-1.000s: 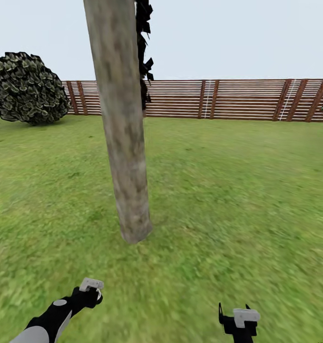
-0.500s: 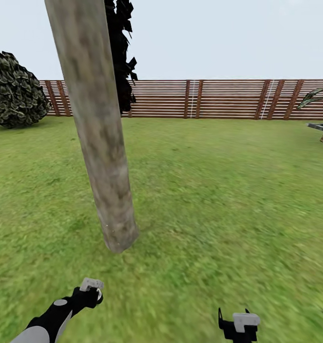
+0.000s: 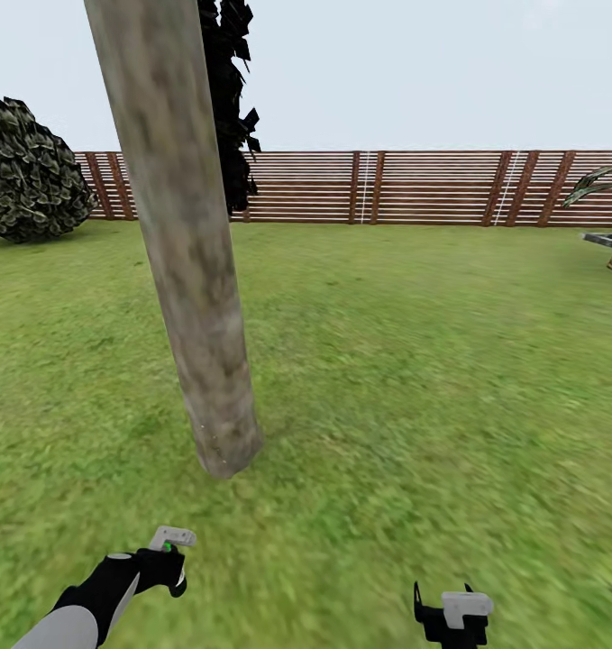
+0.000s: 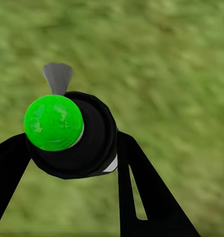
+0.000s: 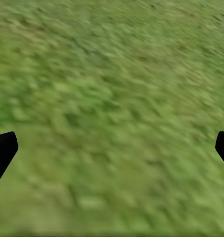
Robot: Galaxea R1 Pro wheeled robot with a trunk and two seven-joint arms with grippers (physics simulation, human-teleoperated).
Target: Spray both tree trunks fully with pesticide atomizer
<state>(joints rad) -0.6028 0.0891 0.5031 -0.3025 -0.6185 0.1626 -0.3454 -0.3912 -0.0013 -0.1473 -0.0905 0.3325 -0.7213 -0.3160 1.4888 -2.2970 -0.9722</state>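
Grass floor (image 3: 414, 379) lies under both arms: the left arm reaches forward low at the head view's bottom left, its left tool (image 3: 168, 552) clamped on the pesticide atomizer (image 4: 72, 136), a black bottle with a bright green cap. The right tool (image 3: 452, 615) hangs low with fingers spread wide apart. Ahead of the left tool stands the leaning, mottled grey-brown tree trunk (image 3: 190, 243).

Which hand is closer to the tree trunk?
Left. The left hand is just below the tree trunk base; the right hand is farther off, toward the right.
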